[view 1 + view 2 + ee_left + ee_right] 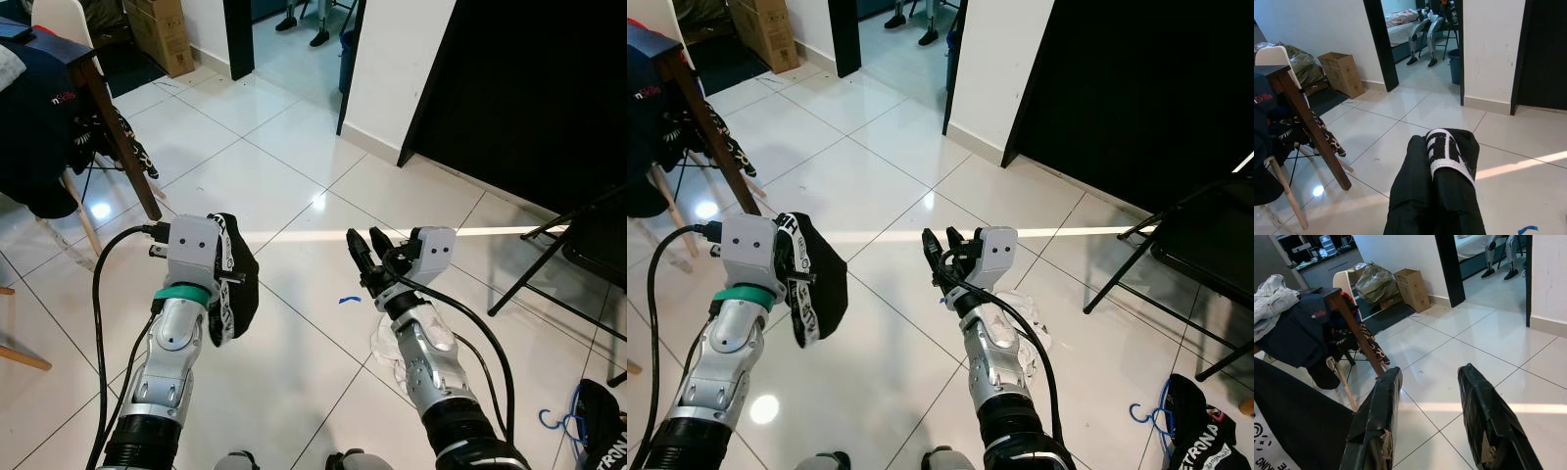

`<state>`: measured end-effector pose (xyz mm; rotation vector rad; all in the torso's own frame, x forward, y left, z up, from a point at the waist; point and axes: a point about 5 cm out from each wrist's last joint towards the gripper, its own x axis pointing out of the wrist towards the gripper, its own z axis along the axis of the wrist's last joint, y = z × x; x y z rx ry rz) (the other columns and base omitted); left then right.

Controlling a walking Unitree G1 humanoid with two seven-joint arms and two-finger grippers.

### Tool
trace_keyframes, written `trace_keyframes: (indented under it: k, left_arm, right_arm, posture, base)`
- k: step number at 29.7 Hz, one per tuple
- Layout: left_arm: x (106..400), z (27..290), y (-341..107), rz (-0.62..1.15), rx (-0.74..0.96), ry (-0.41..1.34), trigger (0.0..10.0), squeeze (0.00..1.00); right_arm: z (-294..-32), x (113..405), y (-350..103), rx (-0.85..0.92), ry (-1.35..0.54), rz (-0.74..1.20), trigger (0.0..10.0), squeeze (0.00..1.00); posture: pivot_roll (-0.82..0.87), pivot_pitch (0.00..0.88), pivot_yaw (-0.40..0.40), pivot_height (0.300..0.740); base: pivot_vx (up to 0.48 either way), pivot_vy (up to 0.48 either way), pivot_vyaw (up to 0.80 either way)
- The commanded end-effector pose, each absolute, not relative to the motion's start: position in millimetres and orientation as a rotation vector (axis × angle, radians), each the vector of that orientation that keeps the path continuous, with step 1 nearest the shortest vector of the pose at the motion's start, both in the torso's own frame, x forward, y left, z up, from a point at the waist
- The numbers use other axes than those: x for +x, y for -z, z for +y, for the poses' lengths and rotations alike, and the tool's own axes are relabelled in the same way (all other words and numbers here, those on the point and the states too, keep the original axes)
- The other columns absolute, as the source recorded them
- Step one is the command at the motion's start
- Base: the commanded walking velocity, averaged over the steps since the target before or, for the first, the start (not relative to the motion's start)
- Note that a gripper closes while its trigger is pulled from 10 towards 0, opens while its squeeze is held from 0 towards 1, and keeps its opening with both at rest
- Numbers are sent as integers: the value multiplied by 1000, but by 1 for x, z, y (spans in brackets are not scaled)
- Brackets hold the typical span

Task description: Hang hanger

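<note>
White tiles below, left pincer (227, 279) grips black garment (235, 284); right pincer (367, 250) spread.

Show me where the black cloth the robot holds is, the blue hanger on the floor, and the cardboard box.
black cloth (235, 284), left eye view, on its bulging dark middle.
blue hanger (1143, 412), right eye view, on its curved hook.
cardboard box (1342, 73), left wrist view, on its front side.

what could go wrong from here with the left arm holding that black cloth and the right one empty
The black garment hangs loosely over the left tool, so it could slip to the tiled floor as the robot moves. The blue hanger lies low on the floor at the robot's right, beside a folding chair; reaching down with the open right tool might snag the chair legs.
</note>
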<state>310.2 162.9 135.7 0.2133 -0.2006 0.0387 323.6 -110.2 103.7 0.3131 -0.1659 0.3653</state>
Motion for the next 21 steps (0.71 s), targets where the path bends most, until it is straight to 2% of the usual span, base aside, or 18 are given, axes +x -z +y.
trace_keyframes:
  k: [1, 21]
  left_arm:
    - [308, 162, -136, -203, 214, -33, 10000, 0]
    - [309, 161, -133, -192, 205, -42, 10000, 0]
  right_arm:
    - [-112, 322, -102, 317, -356, -162, 10000, 0]
    - [-113, 323, -101, 321, -344, -152, 10000, 0]
  posture:
    - [40, 47, -16, 740]
    - [37, 58, -19, 740]
  base:
    - [0, 0, 0]
    - [0, 0, 0]
